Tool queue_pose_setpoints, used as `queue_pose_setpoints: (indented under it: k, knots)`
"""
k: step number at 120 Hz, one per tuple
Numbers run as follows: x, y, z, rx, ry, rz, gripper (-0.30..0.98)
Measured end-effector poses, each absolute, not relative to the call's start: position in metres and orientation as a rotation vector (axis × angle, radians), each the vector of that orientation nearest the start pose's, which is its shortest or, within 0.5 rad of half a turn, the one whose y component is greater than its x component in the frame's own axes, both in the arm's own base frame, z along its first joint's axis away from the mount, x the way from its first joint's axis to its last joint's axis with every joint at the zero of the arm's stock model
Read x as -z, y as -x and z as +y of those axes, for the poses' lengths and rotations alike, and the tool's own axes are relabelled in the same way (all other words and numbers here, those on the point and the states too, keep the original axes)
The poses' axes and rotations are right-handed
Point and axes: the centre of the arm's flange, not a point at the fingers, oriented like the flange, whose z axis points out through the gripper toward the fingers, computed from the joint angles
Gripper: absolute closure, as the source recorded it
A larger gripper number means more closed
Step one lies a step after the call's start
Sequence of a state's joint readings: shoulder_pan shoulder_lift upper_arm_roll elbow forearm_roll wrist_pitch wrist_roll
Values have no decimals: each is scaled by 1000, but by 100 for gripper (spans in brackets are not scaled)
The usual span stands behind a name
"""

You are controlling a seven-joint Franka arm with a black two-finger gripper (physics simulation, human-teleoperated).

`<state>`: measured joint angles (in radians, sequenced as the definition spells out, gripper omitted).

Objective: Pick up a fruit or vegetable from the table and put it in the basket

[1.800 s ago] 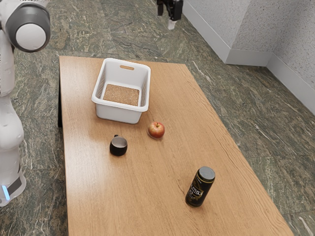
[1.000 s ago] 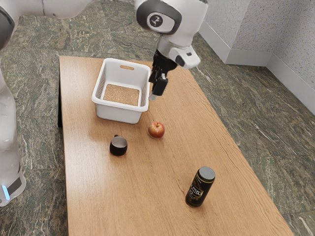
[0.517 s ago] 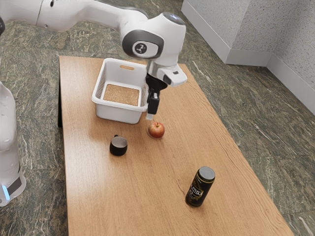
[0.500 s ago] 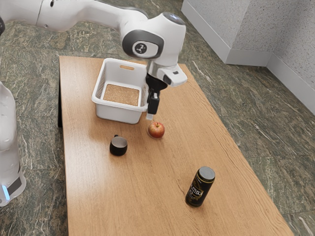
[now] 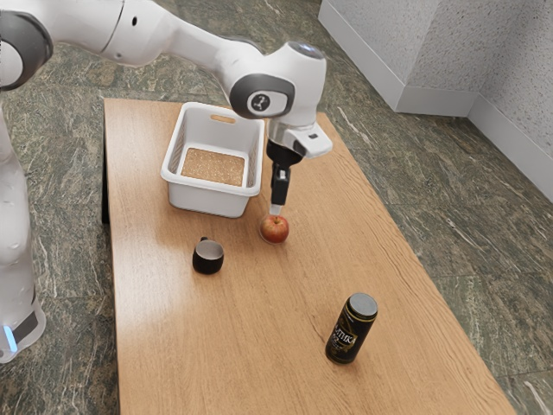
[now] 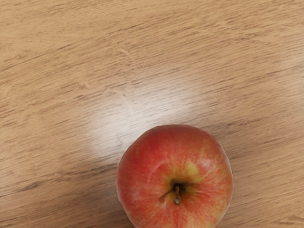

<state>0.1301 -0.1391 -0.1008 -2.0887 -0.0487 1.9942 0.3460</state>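
My black gripper [image 5: 276, 209] points down right over the red apple [image 5: 275, 230], its tip at the apple's top edge in the exterior view. How far apart its fingers stand cannot be told from this side. The apple rests on the wooden table. In the wrist view the apple [image 6: 175, 175] lies stem up, large and close under my hand. A white basket [image 5: 212, 192] stands beside the apple, toward the exterior view's upper left, with only its brown bottom visible inside.
A small dark mug [image 5: 207, 258] stands on the table [image 5: 259, 346] near the apple, toward the exterior view's left. A tall black can [image 5: 351, 330] stands upright toward the exterior view's lower right. The basket's raised wall is close beside my hand.
My hand has come in from beyond the table's far end and lowered toward the apple. Over the last half second it shifted slightly toward the exterior view's right. The apple has not moved.
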Motion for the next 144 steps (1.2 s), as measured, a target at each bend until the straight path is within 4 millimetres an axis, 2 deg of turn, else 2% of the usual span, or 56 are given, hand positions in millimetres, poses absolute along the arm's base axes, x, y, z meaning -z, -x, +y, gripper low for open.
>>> queue_pose_setpoints:
  k: [49, 99, 110, 116, 122, 128, 136, 144]
  knots:
    - [-446, -530, 8, 63, 3177, 509, 0]
    - [-414, -540, 7, 29, 3227, 508, 0]
    - [-416, -540, 8, 36, 3224, 513, 16]
    - [-426, -539, 8, 58, 3211, 521, 25]
    - [-448, -535, 9, 106, 3188, 529, 34]
    - [-496, -530, 10, 201, 3140, 545, 39]
    - [-581, -525, 9, 335, 3053, 567, 37]
    - [-640, -510, 22, 376, 2997, 534, 36]
